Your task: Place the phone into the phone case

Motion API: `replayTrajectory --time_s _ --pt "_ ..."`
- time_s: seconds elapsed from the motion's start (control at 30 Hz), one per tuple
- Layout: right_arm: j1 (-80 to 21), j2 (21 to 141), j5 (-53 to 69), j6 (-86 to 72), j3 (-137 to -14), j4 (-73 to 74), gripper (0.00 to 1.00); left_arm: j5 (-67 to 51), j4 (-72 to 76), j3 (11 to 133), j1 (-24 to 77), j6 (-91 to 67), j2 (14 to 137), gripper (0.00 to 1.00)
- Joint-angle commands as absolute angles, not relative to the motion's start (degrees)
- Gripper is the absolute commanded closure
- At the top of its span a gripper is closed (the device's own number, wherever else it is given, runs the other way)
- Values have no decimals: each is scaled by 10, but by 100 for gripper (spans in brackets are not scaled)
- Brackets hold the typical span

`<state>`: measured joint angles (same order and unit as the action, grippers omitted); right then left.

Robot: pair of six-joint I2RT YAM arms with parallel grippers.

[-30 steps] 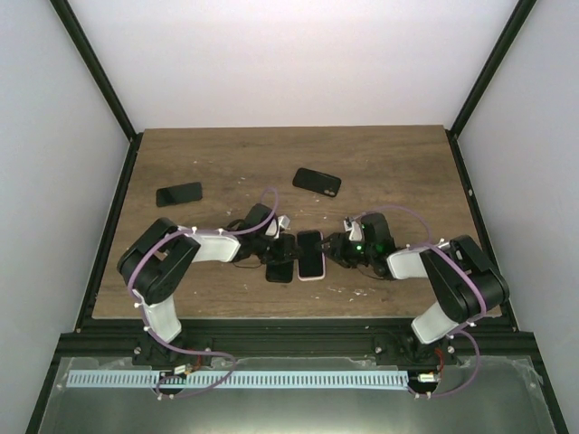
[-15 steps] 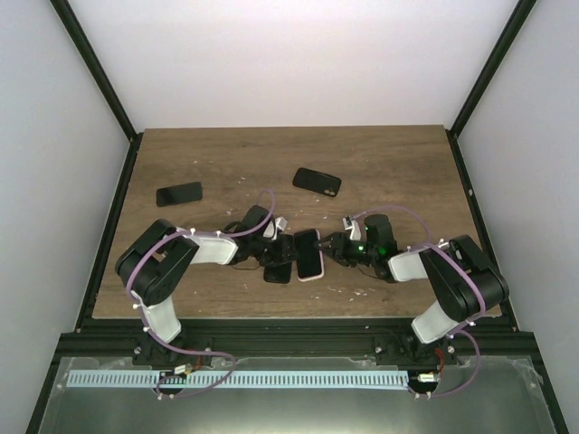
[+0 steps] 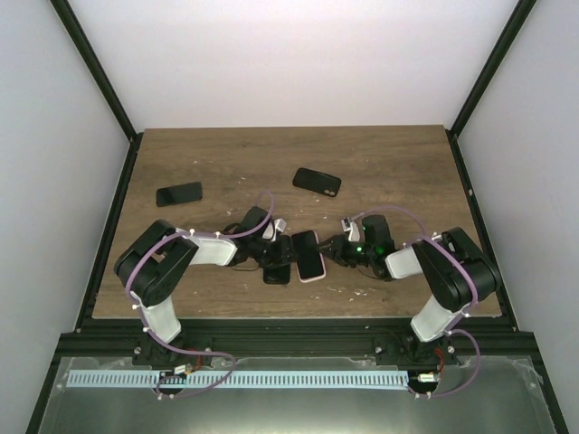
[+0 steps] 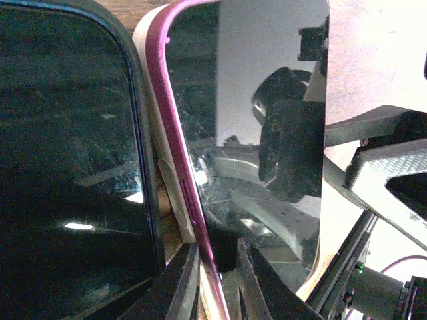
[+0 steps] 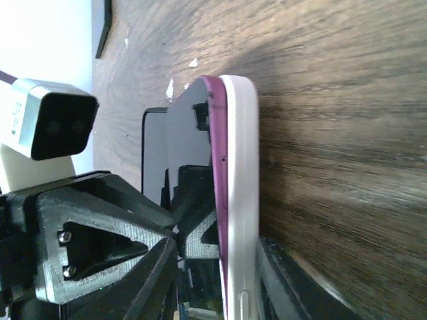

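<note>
Fingers of the left gripper point(image 3: 282, 249) and the right gripper point(image 3: 331, 250) meet from opposite sides at the phone point(image 3: 308, 253) in the top view. It sits near the front middle of the table point(image 3: 389, 163), turned slightly off square. A dark phone point(image 3: 277, 273) lies just beside it, partly under the left gripper. 2 more handsets lie well apart toward the back, one at the far left point(image 3: 179, 193) and one near the centre point(image 3: 317, 182). From this height the gap between either pair of fingers cannot be made out.

The left wrist view supplies that detail. The left fingertips point(image 4: 181, 283) are drawn close together with the phone's magenta rim between them, pinching it. The white phone case point(image 4: 148, 120) wraps the outside of that rim (only a narrow strip of it shows), and the dark phone fills the left of the picture, its edge next to the case. The phone's glossy screen reflects the camera, and the right gripper crowds in at the right edge.

The right wrist view shows the phone edge-on, the magenta band and the white case pressed side by side along its length. The right fingers point(image 5: 157, 273) are spread to either side of the pair. The finger on the case side sits close against the white shell, while the other stands apart from the screen, with a left fingertip in that gap.
</note>
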<state>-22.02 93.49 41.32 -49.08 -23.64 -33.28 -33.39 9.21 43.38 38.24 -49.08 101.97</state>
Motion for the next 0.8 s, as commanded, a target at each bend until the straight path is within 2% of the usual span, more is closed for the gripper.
replayTrajectory --time_s 0.0,0.23,0.43,0.63,0.77 --pt "-239 951 499 -494 -240 -365 69 -360 97 433 400 -481 1026 83" --pt "-239 968 561 -534 -227 -458 69 -343 66 442 400 -457 1026 83" --pt "-239 975 566 -558 -224 -489 66 -300 23 434 398 -411 1008 87" --pt "-243 979 537 -510 -246 -392 61 -300 26 429 398 -410 1001 87" --pt "-246 989 554 -504 -251 -388 60 -296 24 429 398 -408 1001 87"
